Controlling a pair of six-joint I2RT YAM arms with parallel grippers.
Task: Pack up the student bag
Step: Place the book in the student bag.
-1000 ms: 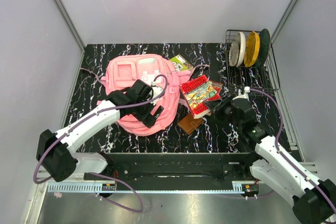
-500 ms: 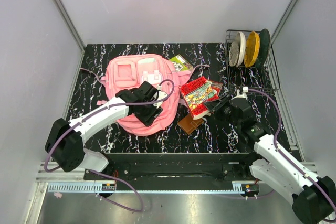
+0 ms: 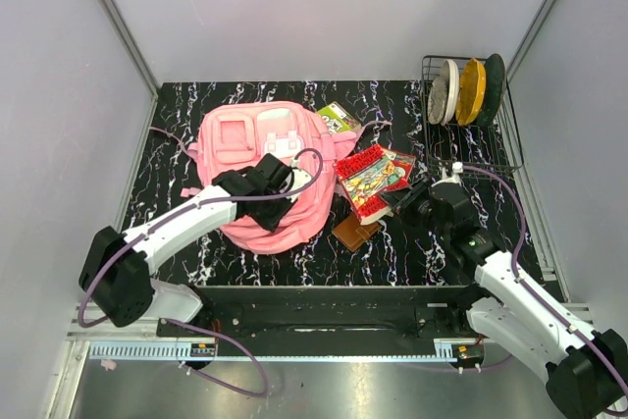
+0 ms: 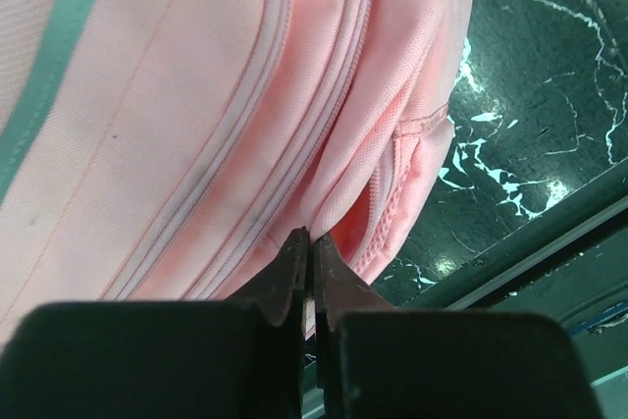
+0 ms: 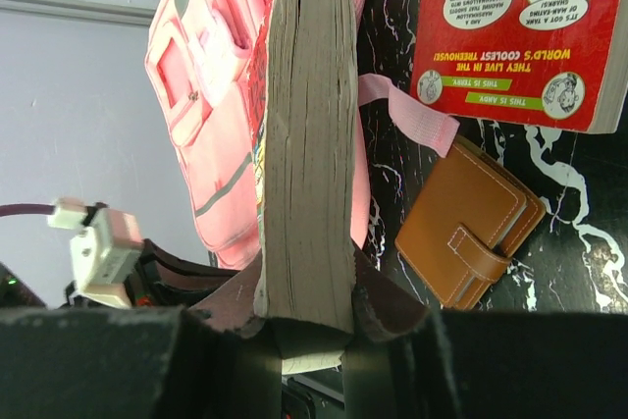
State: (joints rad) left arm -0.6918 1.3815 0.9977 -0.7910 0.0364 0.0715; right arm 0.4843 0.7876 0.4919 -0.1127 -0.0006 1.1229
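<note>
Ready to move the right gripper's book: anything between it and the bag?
Only a pink strap and a brown wallet, flat on the table beside the held book. On the student bag, the zips look closed where the left gripper sits shut.

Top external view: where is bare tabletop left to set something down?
Bare: the far strip between the green booklet and the black wire dish rack; the near strip of black marble table in front of the large pink fabric backpack. Crowded: the middle, around the red comic books and brown leather wallet.
</note>
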